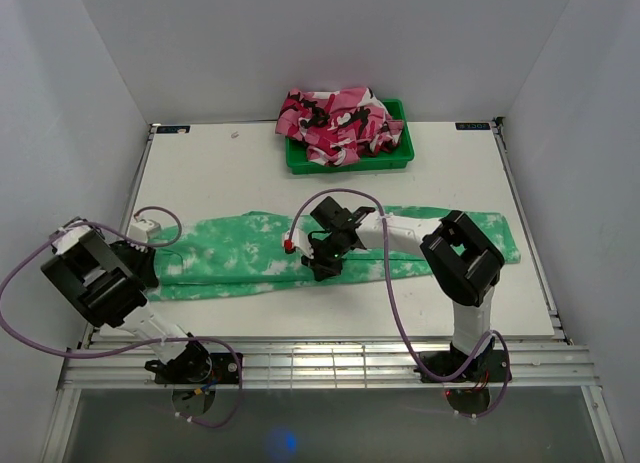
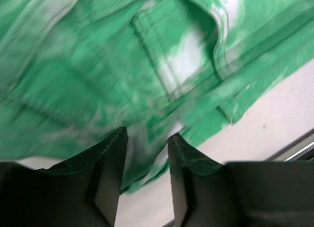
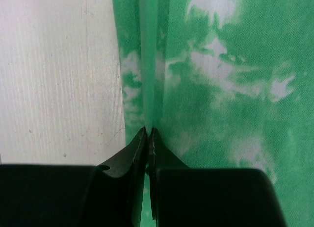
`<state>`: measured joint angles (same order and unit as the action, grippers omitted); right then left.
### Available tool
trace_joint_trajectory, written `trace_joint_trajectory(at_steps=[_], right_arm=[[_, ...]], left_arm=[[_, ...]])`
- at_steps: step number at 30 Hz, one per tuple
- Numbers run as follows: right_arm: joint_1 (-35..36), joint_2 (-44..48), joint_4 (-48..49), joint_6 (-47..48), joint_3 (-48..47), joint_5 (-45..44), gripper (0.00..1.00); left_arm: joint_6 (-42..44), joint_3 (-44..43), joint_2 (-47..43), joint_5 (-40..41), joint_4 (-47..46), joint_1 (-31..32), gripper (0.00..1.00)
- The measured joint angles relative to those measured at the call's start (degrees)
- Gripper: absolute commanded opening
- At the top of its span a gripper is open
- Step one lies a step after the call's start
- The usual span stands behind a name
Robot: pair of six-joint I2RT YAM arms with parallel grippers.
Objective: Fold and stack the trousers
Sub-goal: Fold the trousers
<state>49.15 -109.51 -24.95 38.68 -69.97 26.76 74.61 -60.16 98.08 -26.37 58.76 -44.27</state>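
The trousers [image 1: 240,248], bright green with white blotches, lie stretched out left to right across the near half of the table [image 1: 220,163]. My left gripper [image 1: 142,261] sits at their left end. In the left wrist view its jaws [image 2: 147,138] stand apart over the blurred waist and pocket cloth [image 2: 147,65], gripping nothing. My right gripper [image 1: 322,265] is at the middle of the near edge. In the right wrist view it [image 3: 148,130] is shut on a thin raised ridge of the trousers [image 3: 221,89], beside the bare tabletop [image 3: 59,80].
A green bin [image 1: 404,159] stands at the back centre, holding crumpled pink, white and black cloth [image 1: 340,123]. White walls enclose the table on three sides. A metal rail [image 1: 330,361] runs along the near edge by the arm bases.
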Motion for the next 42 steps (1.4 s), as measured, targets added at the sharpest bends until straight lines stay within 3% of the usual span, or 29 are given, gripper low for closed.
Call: trace_joint_trajectory(at_steps=[6, 10, 12, 14, 16, 19, 22, 25, 26, 29, 31, 36, 42], right_arm=[[-0.07, -0.04, -0.55, -0.39, -0.11, -0.26, 0.08], [-0.07, -0.02, -0.52, -0.7, -0.11, -0.39, 0.08], [-0.07, -0.02, -0.52, -0.81, -0.11, -0.44, 0.08], [-0.07, 0.02, -0.55, -0.83, -0.09, -0.5, 0.09], [-0.07, 0.15, -0.52, -0.92, 0.02, -0.66, 0.11], [-0.04, 0.57, -0.52, -1.03, 0.42, -1.14, 0.13], [-0.04, 0.98, -0.74, -1.33, 0.74, -1.57, 0.23], [0.0, 1.57, -1.6, -2.21, 0.9, -1.81, 0.41], [0.0, 1.9, -2.14, -2.54, 0.96, -2.36, 0.54], [-0.07, 3.69, -4.37, -3.04, 1.42, -3.98, 0.74], [-0.85, 5.11, -6.29, -3.34, 1.53, -5.53, 0.77], [-10.78, 12.17, -12.41, -3.34, 1.27, -5.07, 0.78], [-37.86, 19.1, -19.47, -0.63, -0.02, -4.68, 0.71]], left_arm=[[12.44, -13.44, -1.36, -7.85, 11.43, -7.5, 0.68], [20.09, -12.07, -12.83, -12.02, 13.05, -7.28, 0.71], [21.51, -10.03, -19.28, -13.84, 14.82, -4.46, 0.69], [19.54, -9.42, -22.97, -16.83, 16.31, 0.81, 0.6], [14.23, -9.35, -23.54, -20.06, 15.93, 7.28, 0.47], [4.07, -7.19, -21.38, -22.62, 10.49, 18.27, 0.41], [-6.14, -0.35, -19.61, -21.84, 2.14, 29.83, 0.33], [-14.19, 8.5, -19.06, -18.4, -4.57, 40.65, 0.27], [-16.04, 10.99, -18.58, -17.38, -6.36, 43.06, 0.24], [-20.24, 16.46, -15.15, -13.86, -10.73, 47.43, 0.18], [-22.6, 18.29, -11.56, -12.68, -13.27, 48.19, 0.14], [-27.61, 17.7, -9.38, -13.97, -13.79, 45.9, 0.11], [-28.68, 16.9, -6.38, -17.07, -12.48, 40.26, 0.09]])
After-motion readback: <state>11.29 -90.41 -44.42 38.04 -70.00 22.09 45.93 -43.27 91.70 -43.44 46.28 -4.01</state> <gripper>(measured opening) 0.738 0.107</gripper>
